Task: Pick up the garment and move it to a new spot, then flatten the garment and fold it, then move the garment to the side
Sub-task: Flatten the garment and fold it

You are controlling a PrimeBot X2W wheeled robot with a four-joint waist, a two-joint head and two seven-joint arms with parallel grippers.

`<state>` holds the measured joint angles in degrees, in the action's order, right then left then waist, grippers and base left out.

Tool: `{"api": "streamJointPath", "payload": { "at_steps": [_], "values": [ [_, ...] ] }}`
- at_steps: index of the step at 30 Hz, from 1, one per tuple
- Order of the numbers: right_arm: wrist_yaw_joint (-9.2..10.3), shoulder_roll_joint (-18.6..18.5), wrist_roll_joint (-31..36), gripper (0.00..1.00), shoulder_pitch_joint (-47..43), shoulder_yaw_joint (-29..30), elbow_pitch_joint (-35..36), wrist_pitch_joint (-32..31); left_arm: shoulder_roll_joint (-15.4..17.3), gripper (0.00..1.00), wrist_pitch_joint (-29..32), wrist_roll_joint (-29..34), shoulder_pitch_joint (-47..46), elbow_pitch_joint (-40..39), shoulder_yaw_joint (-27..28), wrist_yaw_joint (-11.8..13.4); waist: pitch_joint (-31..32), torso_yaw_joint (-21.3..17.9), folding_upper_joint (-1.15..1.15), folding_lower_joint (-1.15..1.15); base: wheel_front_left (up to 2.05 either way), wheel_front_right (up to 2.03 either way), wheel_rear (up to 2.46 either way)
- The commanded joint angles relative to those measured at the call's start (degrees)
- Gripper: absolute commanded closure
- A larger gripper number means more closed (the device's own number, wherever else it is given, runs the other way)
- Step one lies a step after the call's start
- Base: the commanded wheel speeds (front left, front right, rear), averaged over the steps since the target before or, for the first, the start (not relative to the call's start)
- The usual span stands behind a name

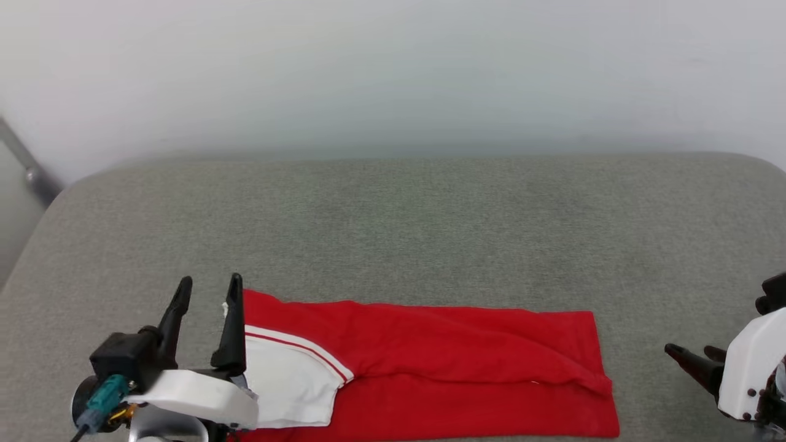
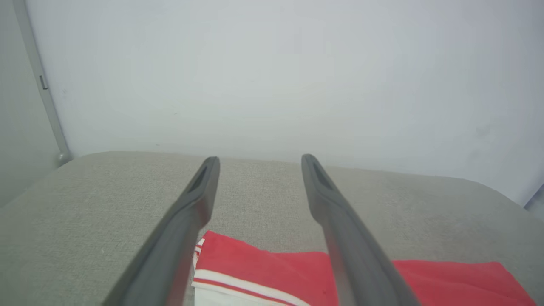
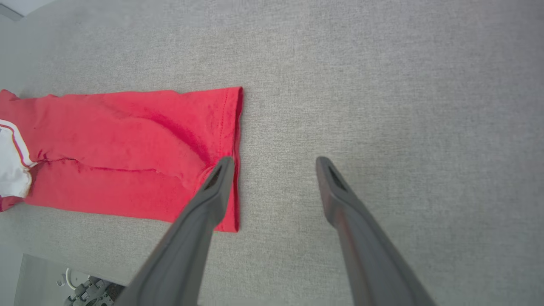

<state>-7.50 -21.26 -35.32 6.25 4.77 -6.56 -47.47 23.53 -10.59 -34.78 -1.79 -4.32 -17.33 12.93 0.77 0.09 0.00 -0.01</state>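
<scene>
Garment (image 1: pixel 430 362), in head view, lies folded lengthwise at front edge of grey surface (image 1: pixel 430 233); left wrist view: left gripper (image 2: pixel 259 159) wide open, empty, over sleeve end; right wrist view: right gripper (image 3: pixel 274 160) likewise beside hem; probably left to do: cross fold, moving aside.

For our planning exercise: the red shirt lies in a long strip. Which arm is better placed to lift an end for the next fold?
Probably the right: the left gripper, open, stands high and level at the sleeve end of the garment, while the right gripper, also open, sits lower, tilted down beside the hem.
</scene>
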Motion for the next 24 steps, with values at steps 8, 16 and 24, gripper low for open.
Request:
{"api": "streamJointPath", "payload": {
  "at_steps": [8,16,24],
  "values": [
    [0.03,7.5,4.1,0.00,-0.9,5.0,-3.5,-8.0,-1.3,0.00,-3.0,4.7,-2.4,2.2,-3.0,-0.5,-2.0,6.9,0.00,0.01,0.00,0.00,0.00],
    [0.03,11.5,5.4,0.00,2.7,6.4,-12.1,-7.0,-3.0,0.00,-4.0,5.8,-4.0,2.8,-3.5,-1.2,-5.0,9.9,0.00,0.01,0.00,0.00,0.00],
    [0.03,13.5,4.1,1.00,2.9,3.2,-21.1,-8.2,-3.4,0.00,-4.4,6.1,-4.3,3.3,-3.1,-2.3,-6.2,10.4,0.00,0.01,0.00,0.00,0.00]
  ]
}}
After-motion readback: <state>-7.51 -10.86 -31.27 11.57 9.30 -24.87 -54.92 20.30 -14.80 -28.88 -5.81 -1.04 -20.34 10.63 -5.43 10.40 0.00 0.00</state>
